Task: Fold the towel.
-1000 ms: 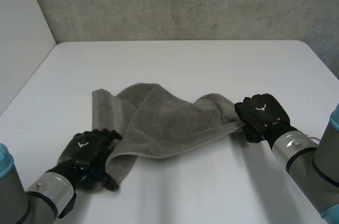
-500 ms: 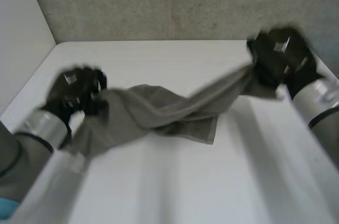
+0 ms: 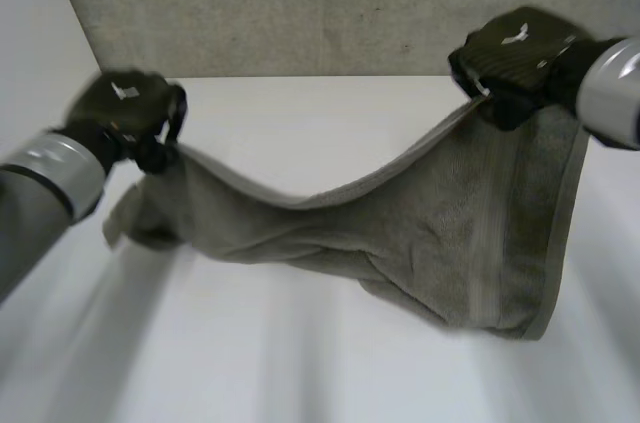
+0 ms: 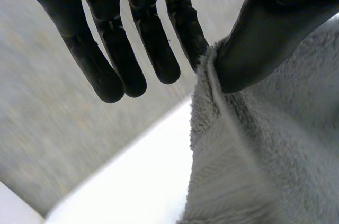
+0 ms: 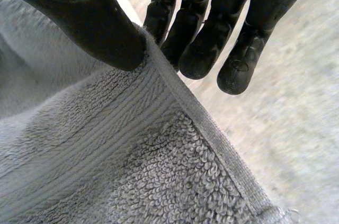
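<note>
1. Head view — the towel hangs above the white table, strung between the left hand and the right hand, each holding one end of its upper edge. That edge sags in the middle. Under the right hand the cloth drops in a long panel; under the left it bunches. The lowest fold may brush the table, though I cannot be sure. The step looks like spreading the towel in the air — the hands should draw apart until the edge runs straight and level before lowering.
2. Left wrist view: the left thumb pinches the towel's rim against the nearest finger. The other fingers are straight and off the cloth. The hold is slim, so any pull should be gentle.
3. Right wrist view: the right thumb presses the hemmed edge against the fingertips, a pinch right at the hem. A deeper bite would be safer.
</note>
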Controlling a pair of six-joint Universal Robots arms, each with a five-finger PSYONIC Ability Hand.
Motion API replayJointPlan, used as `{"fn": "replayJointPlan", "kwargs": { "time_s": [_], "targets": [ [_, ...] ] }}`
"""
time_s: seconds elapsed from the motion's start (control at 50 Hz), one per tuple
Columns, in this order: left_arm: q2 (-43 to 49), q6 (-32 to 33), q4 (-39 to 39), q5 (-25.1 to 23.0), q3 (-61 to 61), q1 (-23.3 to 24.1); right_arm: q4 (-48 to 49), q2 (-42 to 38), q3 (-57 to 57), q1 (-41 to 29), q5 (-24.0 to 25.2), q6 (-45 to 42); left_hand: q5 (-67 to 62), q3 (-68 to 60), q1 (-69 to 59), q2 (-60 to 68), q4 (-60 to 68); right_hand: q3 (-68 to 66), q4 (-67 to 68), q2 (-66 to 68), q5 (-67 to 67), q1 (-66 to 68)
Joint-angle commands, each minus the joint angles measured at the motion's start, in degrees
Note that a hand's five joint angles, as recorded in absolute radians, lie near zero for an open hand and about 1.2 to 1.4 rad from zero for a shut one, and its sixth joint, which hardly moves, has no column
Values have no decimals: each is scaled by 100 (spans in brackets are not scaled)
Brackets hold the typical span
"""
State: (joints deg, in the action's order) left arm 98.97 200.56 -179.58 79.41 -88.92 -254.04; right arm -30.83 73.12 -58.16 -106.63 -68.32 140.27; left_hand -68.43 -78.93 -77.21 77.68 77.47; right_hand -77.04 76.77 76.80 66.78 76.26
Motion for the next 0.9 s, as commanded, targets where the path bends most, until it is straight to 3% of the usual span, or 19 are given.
{"fn": "replayJointPlan", "kwargs": {
  "time_s": [0.02, 0.12, 0.36, 0.4, 0.44, 0.48, 0.66, 0.84, 0.9],
  "targets": [
    [1326, 441, -24, 4, 560, -40, 103, -1052, 568, -393, -664, -202, -157, -107, -279, 232, 253, -296, 323, 320, 322, 374],
    [1871, 458, 28, -22, 938, -22, 252, -1317, 596, -455, -780, -176, -157, -107, -279, 232, 253, -296, 323, 320, 322, 374],
    [1977, 432, -24, -31, 762, -22, 991, -1221, -247, -490, -762, -150, -157, -107, -279, 232, 253, -296, 323, 320, 322, 374],
    [1994, 423, -77, -40, 692, -22, 1035, -1178, -353, -499, -762, -123, 614, 664, 492, -539, -519, -296, 323, 320, 322, 374],
    [2020, 370, -313, -23, 613, -31, 1097, -1116, -468, -508, -762, -123, 2755, 2805, 2633, -2680, -2660, -296, 323, 320, 322, 374],
    [2064, 301, -471, -5, 578, -22, 1271, -1002, -730, -516, -753, -123, 3284, 3334, 3162, -3209, -3188, -296, 323, 320, 322, 374],
    [2257, -174, -1289, 13, 490, -14, 1545, -808, -1171, -490, -736, -141, 3340, 3390, 3218, -3265, -3244, -296, 323, 320, 322, 374],
    [2574, -219, -1387, 48, 745, 39, 1562, -791, -1338, -490, -745, -158, 3154, 3205, 3032, -3080, -3059, -296, 323, 320, 322, 374],
    [2715, -210, -1369, 48, 833, 48, 1615, -791, -1347, -473, -745, -158, 2347, 2397, 2225, -2272, -2252, -296, 323, 320, 322, 374]
  ]
}}
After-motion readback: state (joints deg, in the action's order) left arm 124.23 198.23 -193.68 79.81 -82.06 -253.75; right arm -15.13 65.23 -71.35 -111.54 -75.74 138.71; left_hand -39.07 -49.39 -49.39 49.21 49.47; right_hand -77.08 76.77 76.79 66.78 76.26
